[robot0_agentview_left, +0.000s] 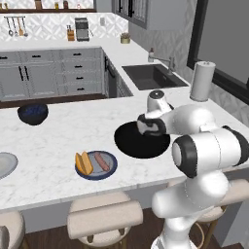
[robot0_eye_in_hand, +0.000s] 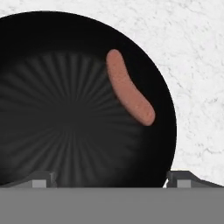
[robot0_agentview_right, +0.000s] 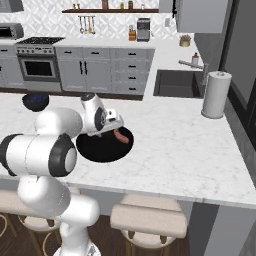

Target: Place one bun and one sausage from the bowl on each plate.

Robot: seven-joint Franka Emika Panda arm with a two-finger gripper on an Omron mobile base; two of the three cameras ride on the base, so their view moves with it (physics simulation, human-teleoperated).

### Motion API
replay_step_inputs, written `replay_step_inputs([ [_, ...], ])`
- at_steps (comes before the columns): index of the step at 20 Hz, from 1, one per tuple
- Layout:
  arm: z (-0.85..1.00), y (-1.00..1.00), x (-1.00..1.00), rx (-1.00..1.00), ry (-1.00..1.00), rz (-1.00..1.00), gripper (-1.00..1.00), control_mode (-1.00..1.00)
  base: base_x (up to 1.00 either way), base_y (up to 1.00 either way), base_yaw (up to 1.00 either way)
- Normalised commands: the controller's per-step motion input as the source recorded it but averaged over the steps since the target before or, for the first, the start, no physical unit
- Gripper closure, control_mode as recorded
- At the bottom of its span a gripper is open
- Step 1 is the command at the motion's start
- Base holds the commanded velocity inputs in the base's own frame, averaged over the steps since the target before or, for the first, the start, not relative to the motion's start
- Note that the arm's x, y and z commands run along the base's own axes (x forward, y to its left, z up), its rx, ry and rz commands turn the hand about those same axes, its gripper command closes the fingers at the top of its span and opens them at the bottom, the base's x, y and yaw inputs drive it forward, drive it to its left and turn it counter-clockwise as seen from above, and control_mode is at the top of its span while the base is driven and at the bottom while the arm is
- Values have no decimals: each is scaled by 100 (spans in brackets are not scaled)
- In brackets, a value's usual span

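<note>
The wide black bowl [robot0_agentview_left: 131,146] [robot0_agentview_right: 102,150] [robot0_eye_in_hand: 65,113] sits on the marble counter and holds one brown sausage [robot0_eye_in_hand: 129,94] [robot0_agentview_right: 120,136] near its rim. My gripper [robot0_eye_in_hand: 111,180] [robot0_agentview_right: 114,122] hangs open above the bowl, with nothing between its fingertips [robot0_eye_in_hand: 41,179]. To the bowl's left, the dark blue plate [robot0_agentview_left: 113,168] carries a bun [robot0_agentview_left: 83,163] and a sausage [robot0_agentview_left: 101,161] side by side. The light grey plate [robot0_agentview_left: 5,164] lies at the far left edge, cut off by the frame.
A smaller dark blue bowl [robot0_agentview_left: 33,113] [robot0_agentview_right: 36,101] stands at the counter's back left. A paper towel roll [robot0_agentview_left: 202,80] [robot0_agentview_right: 216,94] and a sink [robot0_agentview_left: 153,76] [robot0_agentview_right: 177,82] lie to the right. Stools [robot0_agentview_left: 104,219] stand under the counter's front edge.
</note>
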Motion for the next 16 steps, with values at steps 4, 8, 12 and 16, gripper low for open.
replay_step_inputs([
  [4, -35, 0, 65, -7, 0, 2, -100, -100, 0, 0, 0],
  [8, -15, 1, 44, -1, 2, 0, -100, -100, 0, 0, 0],
  [12, -34, -2, 39, -8, 0, 0, -100, -100, 0, 0, 0],
  [16, -36, -10, 14, -2, -3, 6, -100, -100, 0, 0, 0],
])
